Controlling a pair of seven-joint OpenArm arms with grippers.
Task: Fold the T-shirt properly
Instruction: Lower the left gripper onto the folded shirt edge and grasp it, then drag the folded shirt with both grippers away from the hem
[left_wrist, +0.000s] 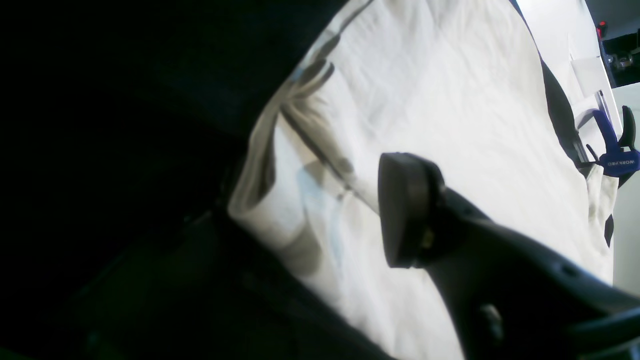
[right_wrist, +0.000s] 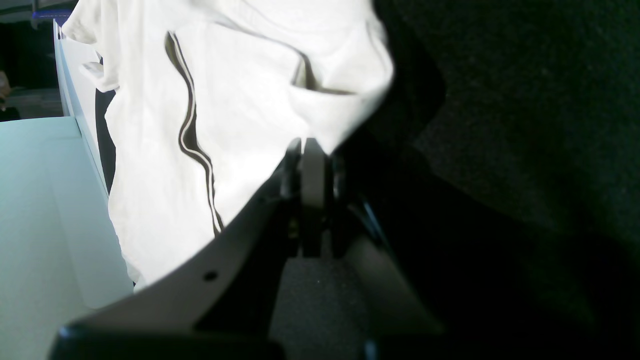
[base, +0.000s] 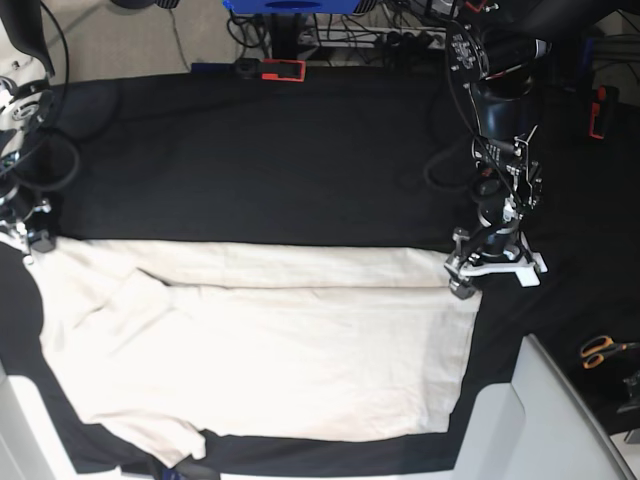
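Shirt (base: 270, 350) spread flat on the black table (base: 300, 150), long axis left to right, far strip already folded over. Left gripper (base: 470, 268) at the far right corner, one finger (left_wrist: 405, 210) over cloth, not gripping yet. Right gripper (right_wrist: 310, 150) pinched tight on the far left corner. Each arm nearest its own corner.

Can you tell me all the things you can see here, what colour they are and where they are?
T-shirt: one, cream, spread flat on the near half of the table, far edge folded over.
Table cover: one, black, under everything.
Scissors: one pair, orange handles, right side of the base view.
Clamp: one, blue, at the table edge in the left wrist view.
Left tool: one, dark and white, at the shirt's far right corner, partly open.
Right tool: one, shut on the T-shirt at the left edge of the base view.
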